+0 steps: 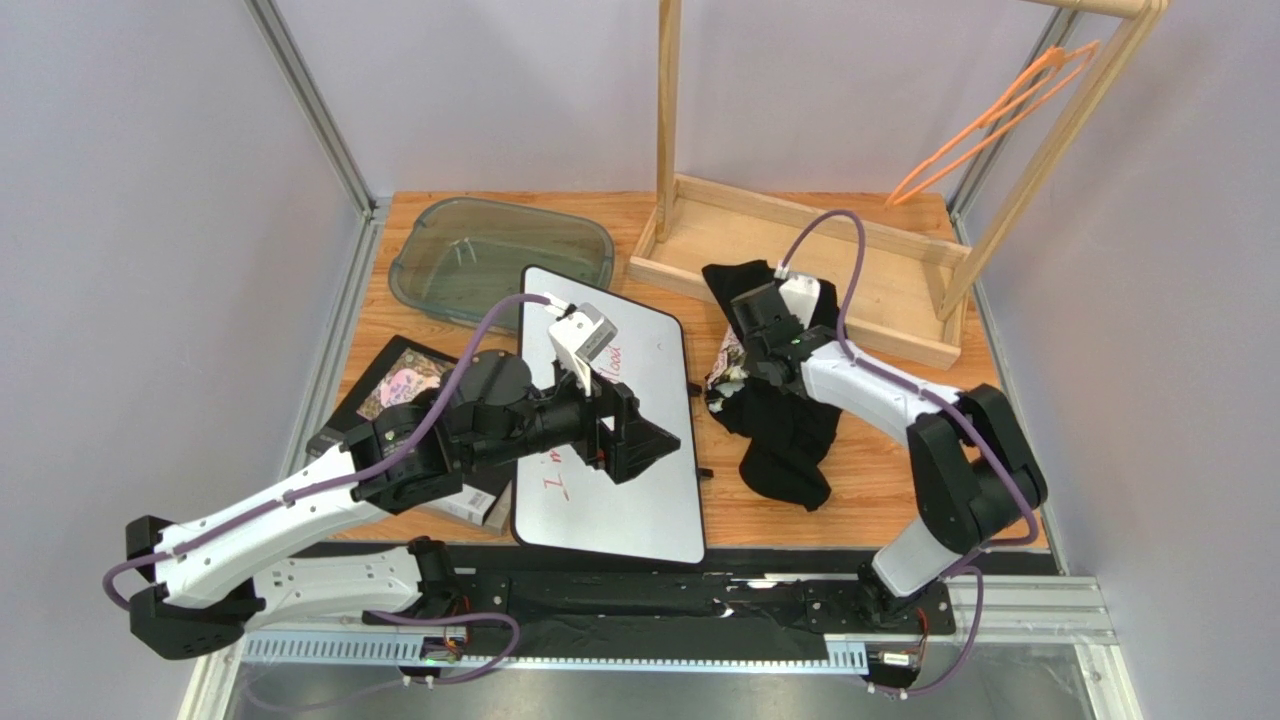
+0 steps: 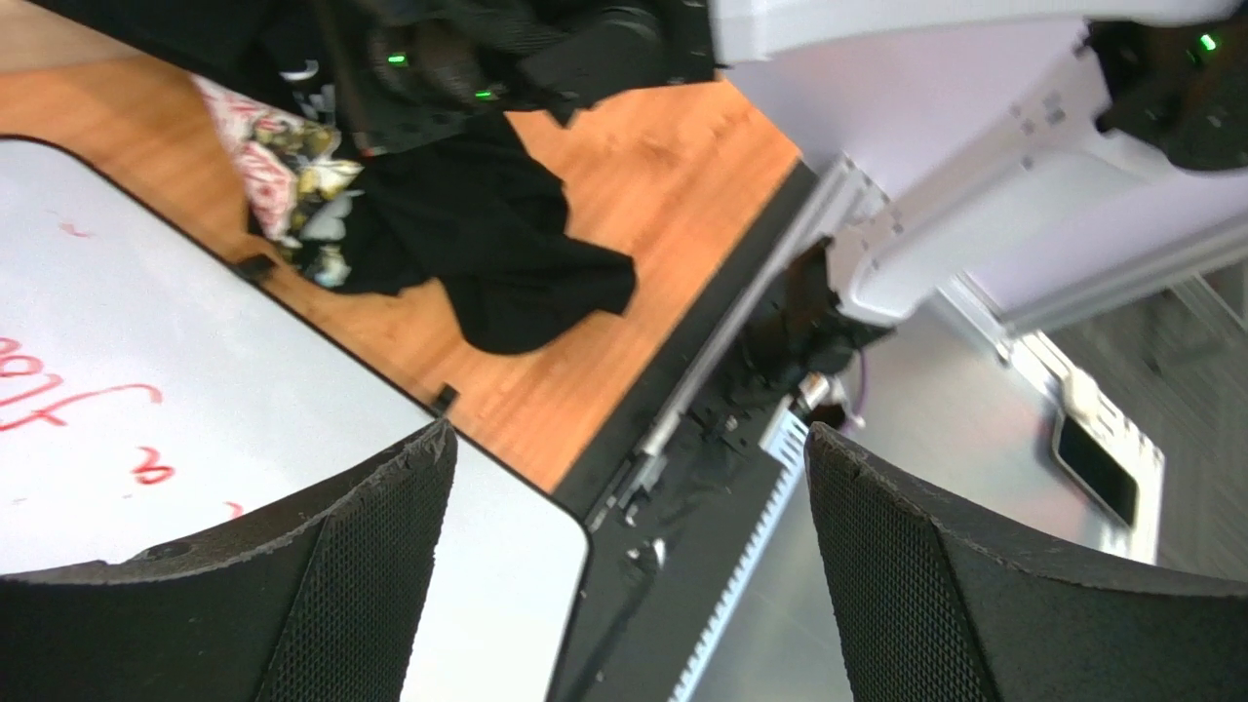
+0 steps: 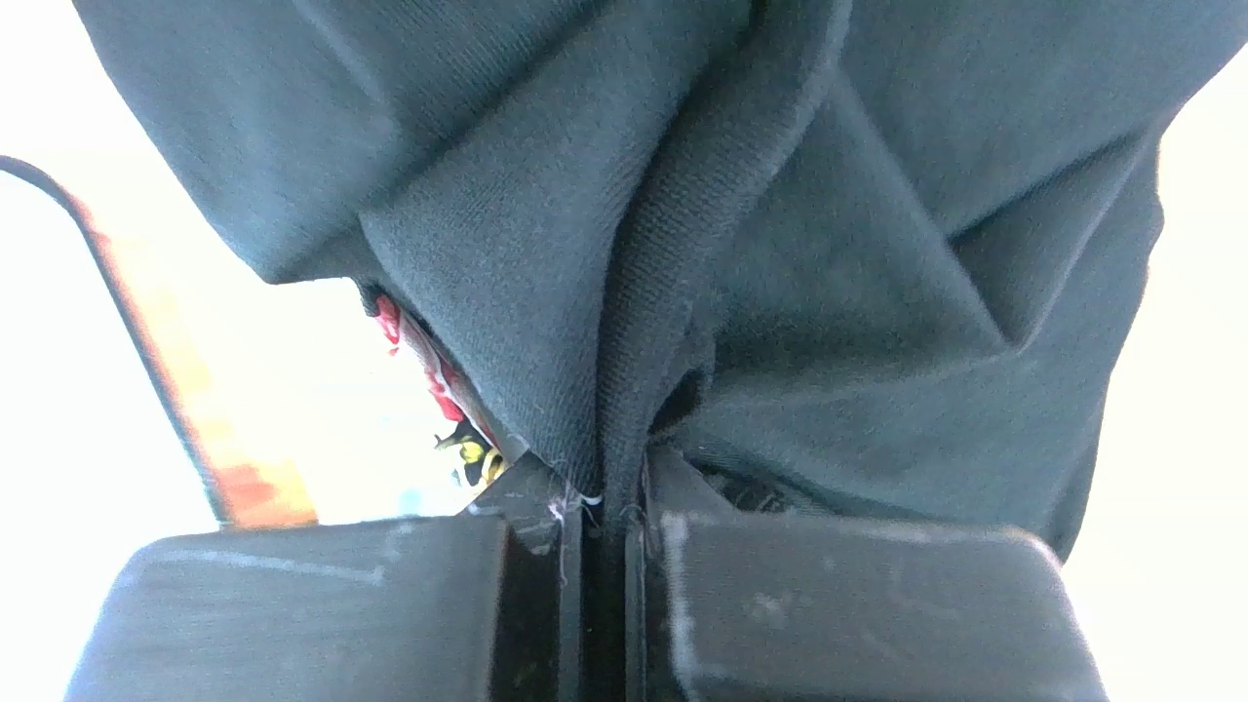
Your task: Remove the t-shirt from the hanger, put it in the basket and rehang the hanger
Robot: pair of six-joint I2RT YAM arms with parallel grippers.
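Presently my right gripper (image 3: 601, 505) is pinched tight on a fold of the t-shirt (image 3: 821, 263), black cloth bunching up at 12 o'clock from my fingertips. Seen from above, the shirt lies crumpled on the table (image 1: 879, 503), at 3 o'clock of the whiteboard (image 1: 631, 510) and at 6 o'clock of the wooden rack (image 1: 796, 248). The hanger (image 1: 992, 128) hangs bare from that rack's top, at 1 o'clock from the shirt and well apart from it. My left gripper (image 2: 623, 446) hovers spread wide over the whiteboard's edge, holding nothing.
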